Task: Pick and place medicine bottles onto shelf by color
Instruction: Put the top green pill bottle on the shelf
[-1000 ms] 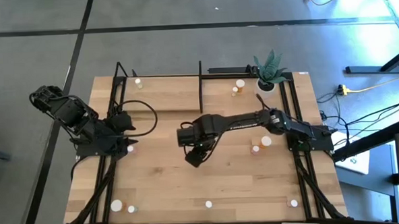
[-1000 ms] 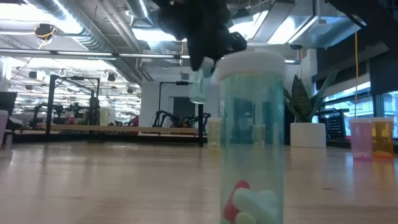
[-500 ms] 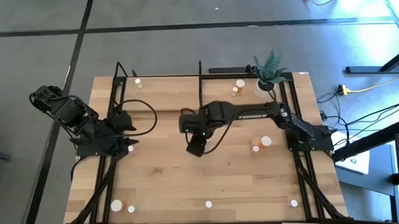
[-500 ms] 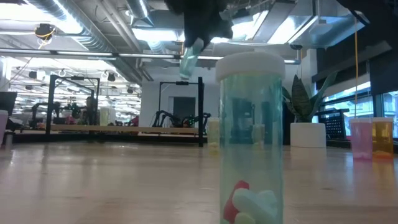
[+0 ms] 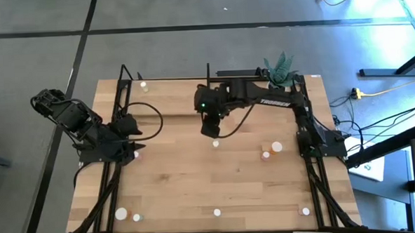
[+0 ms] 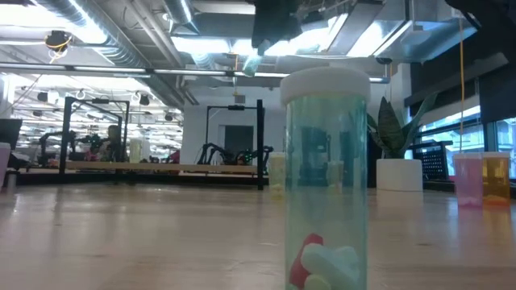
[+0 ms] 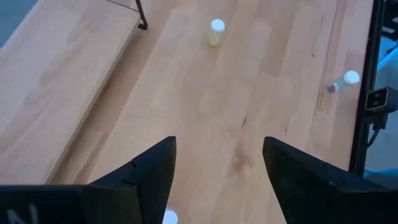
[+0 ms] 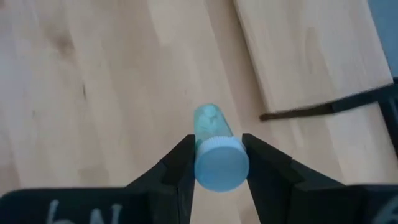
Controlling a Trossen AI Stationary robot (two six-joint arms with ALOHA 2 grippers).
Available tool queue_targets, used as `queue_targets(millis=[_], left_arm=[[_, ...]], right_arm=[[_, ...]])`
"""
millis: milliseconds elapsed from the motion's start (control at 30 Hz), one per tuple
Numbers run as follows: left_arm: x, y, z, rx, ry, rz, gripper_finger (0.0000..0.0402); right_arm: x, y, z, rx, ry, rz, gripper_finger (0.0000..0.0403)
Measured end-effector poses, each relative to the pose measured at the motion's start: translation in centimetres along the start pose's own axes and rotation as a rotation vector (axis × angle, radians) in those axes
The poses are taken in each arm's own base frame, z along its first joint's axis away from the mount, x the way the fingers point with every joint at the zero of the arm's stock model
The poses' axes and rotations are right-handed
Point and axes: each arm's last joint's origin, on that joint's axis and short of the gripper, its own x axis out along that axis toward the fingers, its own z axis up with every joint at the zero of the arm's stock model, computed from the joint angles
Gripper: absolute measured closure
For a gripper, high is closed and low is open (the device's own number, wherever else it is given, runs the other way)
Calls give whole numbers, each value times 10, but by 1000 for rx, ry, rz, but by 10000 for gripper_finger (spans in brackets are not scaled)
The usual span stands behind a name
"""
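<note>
Gripping a green medicine bottle [image 8: 214,149] by its cap end, my right gripper [image 8: 216,163] has its two fingers pressed on either side of the white lid, body pointing away from my wrist. Over the last second I have carried it from the middle of the table up toward twelve o'clock, and my right gripper [image 5: 211,123] now hangs just short of the shelf [image 5: 171,93], whose pale board and black frame edge show beyond the bottle in my wrist view. From table height the bottle [image 6: 251,64] rides high in the air, well clear of everything. That swing means the pick is done and the carry is nearly over; I judge what remains is choosing the spot for green and lowering it upright. On the table right of the shelf, at about one o'clock from me, a few bottles [image 5: 248,91] stand near the plant [image 5: 280,70]. Others wait on the table [image 5: 168,181]: two [image 5: 271,151] at four o'clock, several along the six o'clock edge. My left gripper [image 7: 217,171] idles at nine o'clock, fingers apart and empty.
</note>
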Motion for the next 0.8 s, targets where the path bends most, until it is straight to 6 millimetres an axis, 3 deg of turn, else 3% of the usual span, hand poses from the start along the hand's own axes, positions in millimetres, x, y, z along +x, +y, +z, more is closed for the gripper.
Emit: queue_targets(millis=[233, 467, 800], left_arm=[[0, -2, 3, -18, -49, -6, 168], [3, -5, 5, -18, -63, 12, 168], [14, -17, 7, -6, -50, 42, 168]], right_arm=[[27, -10, 9, -63, 9, -1, 280], [62, -6, 12, -181, 51, 18, 280], [123, -8, 9, -204, 168, 11, 280]])
